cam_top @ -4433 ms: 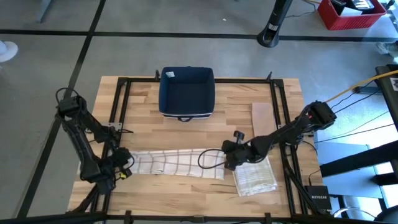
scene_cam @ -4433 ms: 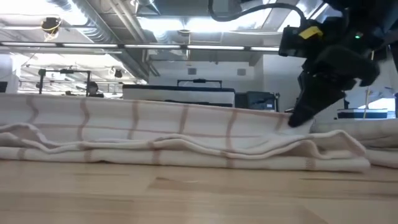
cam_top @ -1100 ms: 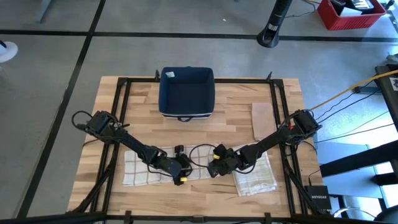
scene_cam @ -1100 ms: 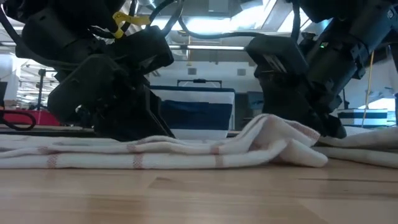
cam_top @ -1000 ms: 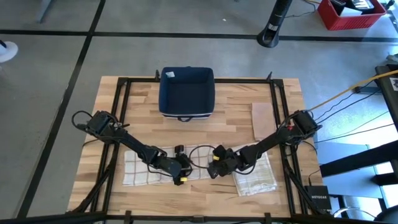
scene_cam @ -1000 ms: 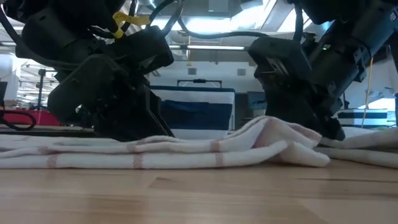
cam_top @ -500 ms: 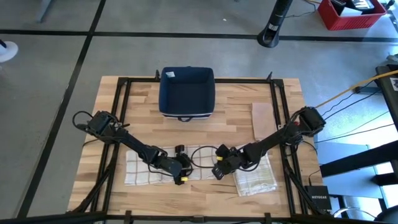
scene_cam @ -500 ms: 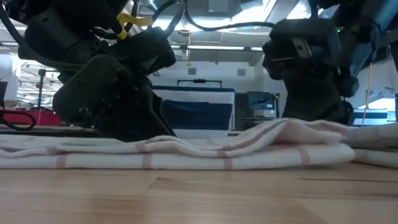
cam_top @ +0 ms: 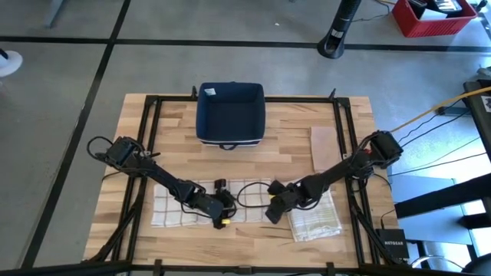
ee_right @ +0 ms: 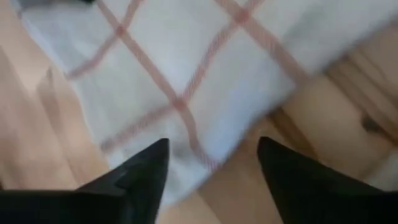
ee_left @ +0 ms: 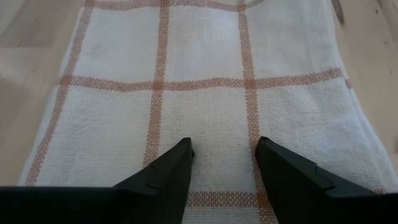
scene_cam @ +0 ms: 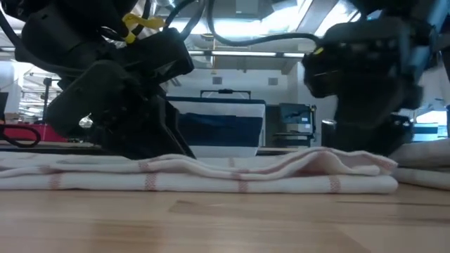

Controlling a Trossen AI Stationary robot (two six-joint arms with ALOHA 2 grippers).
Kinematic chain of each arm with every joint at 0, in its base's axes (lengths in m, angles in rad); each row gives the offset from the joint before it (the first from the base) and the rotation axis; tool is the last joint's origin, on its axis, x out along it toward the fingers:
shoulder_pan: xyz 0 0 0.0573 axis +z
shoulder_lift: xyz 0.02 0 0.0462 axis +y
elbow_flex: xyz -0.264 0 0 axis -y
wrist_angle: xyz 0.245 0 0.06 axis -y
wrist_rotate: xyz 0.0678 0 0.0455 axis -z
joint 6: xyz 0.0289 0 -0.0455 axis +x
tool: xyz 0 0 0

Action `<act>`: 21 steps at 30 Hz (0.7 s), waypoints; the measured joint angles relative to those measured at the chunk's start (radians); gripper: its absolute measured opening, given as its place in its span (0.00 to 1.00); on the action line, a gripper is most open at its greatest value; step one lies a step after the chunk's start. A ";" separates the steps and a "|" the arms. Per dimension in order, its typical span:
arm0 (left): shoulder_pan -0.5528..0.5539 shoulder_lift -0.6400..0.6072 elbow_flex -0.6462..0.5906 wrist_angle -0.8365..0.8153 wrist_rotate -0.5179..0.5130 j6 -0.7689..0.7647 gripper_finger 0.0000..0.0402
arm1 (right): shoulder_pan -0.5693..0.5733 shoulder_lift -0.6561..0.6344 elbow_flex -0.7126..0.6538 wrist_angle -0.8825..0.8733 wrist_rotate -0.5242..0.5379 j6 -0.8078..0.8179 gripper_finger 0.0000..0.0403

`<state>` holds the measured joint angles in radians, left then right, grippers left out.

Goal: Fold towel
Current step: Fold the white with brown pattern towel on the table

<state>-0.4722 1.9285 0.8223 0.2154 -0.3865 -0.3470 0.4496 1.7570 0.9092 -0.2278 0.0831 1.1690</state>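
Fingers: we saw the left gripper (cam_top: 221, 205) spread apart over the cloth, its fingertips (ee_left: 180, 163) gripping nothing; the right gripper (cam_top: 274, 210) was spread too, with nothing between its tips.
Left arm: we found it low over the middle of the towel (cam_top: 188, 205), right above the top layer.
Towel: it lay along the near side of the table (cam_top: 291, 138), folded over itself, its right end humped up in the low view (scene_cam: 337, 163).
Right arm: it sat at that humped right end, just above the cloth.
Risk one: we judged the loose hump could slide back open, since nothing pinned it.
Risk two: we thought either fingertip could drag the top layer on the way up and skew the fold.
Right neighbour: a second folded cloth (cam_top: 316, 218) lay just beside the right gripper, so a sideways sweep there could snag it.
Far side: the blue bin (cam_top: 230, 113) stood well apart, and bare wood lay between it and the towel.
Open room: we reckoned straight up was the cleanest way out for both arms.
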 joint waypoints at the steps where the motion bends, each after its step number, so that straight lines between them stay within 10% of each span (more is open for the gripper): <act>1: -0.004 0.000 0.000 -0.001 -0.001 0.000 0.44 | 0.001 -0.013 -0.001 -0.014 -0.010 0.000 0.64; 21: -0.012 -0.002 -0.002 0.022 0.024 0.000 0.44 | 0.002 -0.100 0.148 -0.327 0.041 -0.080 0.71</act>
<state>-0.4847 1.9266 0.8200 0.2370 -0.3620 -0.3471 0.4515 1.6573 1.0569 -0.5546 0.1238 1.0893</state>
